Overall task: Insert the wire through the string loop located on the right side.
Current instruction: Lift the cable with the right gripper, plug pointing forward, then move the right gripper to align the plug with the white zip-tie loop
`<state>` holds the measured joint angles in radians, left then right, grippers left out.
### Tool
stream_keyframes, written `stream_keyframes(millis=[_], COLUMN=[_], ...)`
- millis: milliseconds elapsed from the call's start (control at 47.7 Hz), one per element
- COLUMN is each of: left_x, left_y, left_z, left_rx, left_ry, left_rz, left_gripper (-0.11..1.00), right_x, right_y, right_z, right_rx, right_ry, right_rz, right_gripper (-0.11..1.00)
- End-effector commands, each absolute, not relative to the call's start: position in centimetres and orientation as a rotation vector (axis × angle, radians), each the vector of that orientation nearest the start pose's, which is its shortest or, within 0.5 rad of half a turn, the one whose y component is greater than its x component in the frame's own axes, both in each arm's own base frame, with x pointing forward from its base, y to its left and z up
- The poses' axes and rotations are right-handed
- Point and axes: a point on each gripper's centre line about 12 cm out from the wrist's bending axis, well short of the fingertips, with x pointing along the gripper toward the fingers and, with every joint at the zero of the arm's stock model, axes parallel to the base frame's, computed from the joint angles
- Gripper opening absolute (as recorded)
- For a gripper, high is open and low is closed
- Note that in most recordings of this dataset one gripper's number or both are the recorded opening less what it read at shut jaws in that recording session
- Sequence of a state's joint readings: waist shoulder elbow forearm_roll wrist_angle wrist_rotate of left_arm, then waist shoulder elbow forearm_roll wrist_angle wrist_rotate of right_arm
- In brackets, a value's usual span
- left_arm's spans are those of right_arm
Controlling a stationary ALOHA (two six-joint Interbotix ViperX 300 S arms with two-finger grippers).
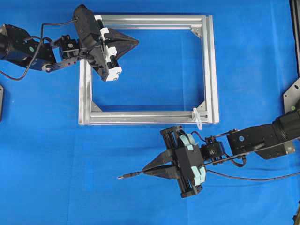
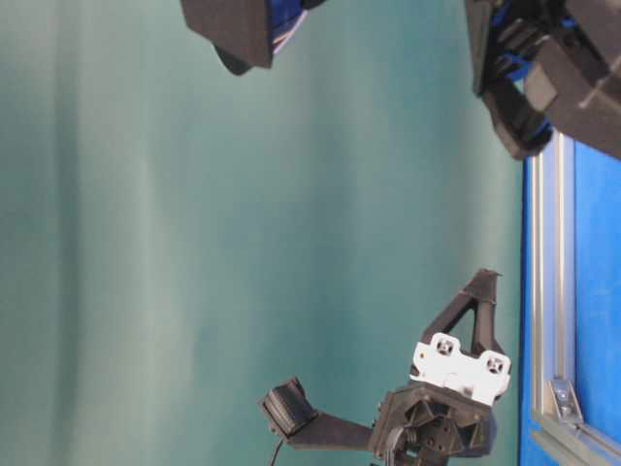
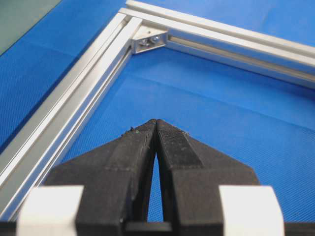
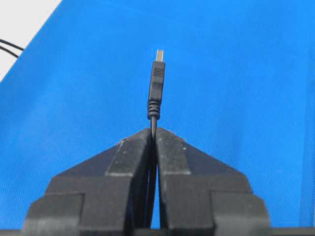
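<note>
Gripping the wire (image 1: 129, 176) just behind its plug, the right gripper (image 1: 149, 168) sits at about 6 o'clock in the overhead view, jaws clenched on the thin black cable. The plug tip sticks out toward 9 o'clock, clear of the fingertips, over bare cloth. In the right wrist view the wire (image 4: 156, 88) rises straight out from between the closed pads toward 12 o'clock, plug end free.

The rest of the cable trails off toward 3 o'clock under the right arm.

The string loop (image 1: 198, 118) hangs at the lower right corner of the aluminium frame (image 1: 210, 65), around 4 o'clock from the frame's middle. It is well apart from the plug, up and to the right of the gripper.

The left gripper (image 1: 134, 43) hovers inside the frame's upper left corner, at 11 o'clock, pinched shut on nothing; the left wrist view shows its fingers (image 3: 172, 147) pressed together over the cloth.

The surface is a blue cloth (image 1: 47, 164) covering the whole table, lightly creased. The table-level view shows a plain teal backdrop (image 2: 146, 243).
</note>
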<state>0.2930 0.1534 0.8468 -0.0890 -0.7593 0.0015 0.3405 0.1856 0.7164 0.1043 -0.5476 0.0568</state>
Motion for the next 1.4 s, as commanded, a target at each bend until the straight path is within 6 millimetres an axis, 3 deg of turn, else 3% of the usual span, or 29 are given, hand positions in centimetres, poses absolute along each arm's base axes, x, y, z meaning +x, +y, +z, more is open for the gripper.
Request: stream_keyframes(millis=[0,901,1111,1383], left_x=[36.4,36.4,36.4,36.5], left_y=[11.8,11.8,11.8,11.9], left_z=[15.0,15.0,15.1,15.2], left_rx=[-0.081,-0.081,-0.081,-0.080], left_ry=[0.184,0.183,0.181,0.177], left_rz=[0.358,0.360,0.360,0.360], left_gripper=[0.00,0.00,0.00,0.00], right_x=[39.2,38.7,35.8,29.4], right_y=[13.2,13.0,12.2,10.3], right_z=[15.1,14.9,14.5,14.6], right_rx=[0.080,0.078,0.084,0.086], right_ry=[0.325,0.334,0.369,0.400], right_rz=[0.263,0.262,0.259,0.260], right_gripper=[-0.04,-0.04,-0.04,-0.04])
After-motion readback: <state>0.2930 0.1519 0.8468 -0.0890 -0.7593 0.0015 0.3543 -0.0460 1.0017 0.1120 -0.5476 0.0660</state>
